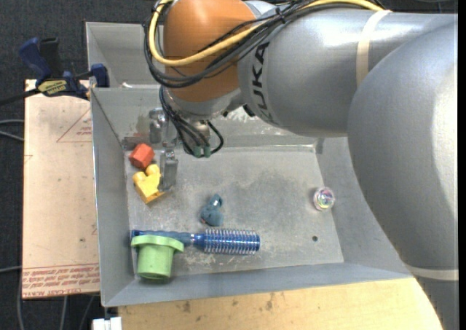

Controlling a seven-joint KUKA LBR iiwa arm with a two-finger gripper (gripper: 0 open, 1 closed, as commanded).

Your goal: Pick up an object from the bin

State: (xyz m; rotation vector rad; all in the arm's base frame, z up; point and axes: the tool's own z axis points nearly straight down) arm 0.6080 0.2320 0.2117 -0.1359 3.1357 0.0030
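My gripper (169,178) hangs below the orange wrist cover, down in the bin's left part. It stands right beside a yellow block (148,183) and touches or nearly touches that block's right side. A small orange-red block (141,154) lies just above the yellow one, against the bin's left wall. Nothing shows in the gripper's hold.
A small blue lump (212,210) lies at mid floor. A blue ribbed brush (222,241) lies along the front, its handle end at a green cup (154,259) in the front left corner. A small shiny ball (323,199) rests at the right. The arm covers the bin's back right.
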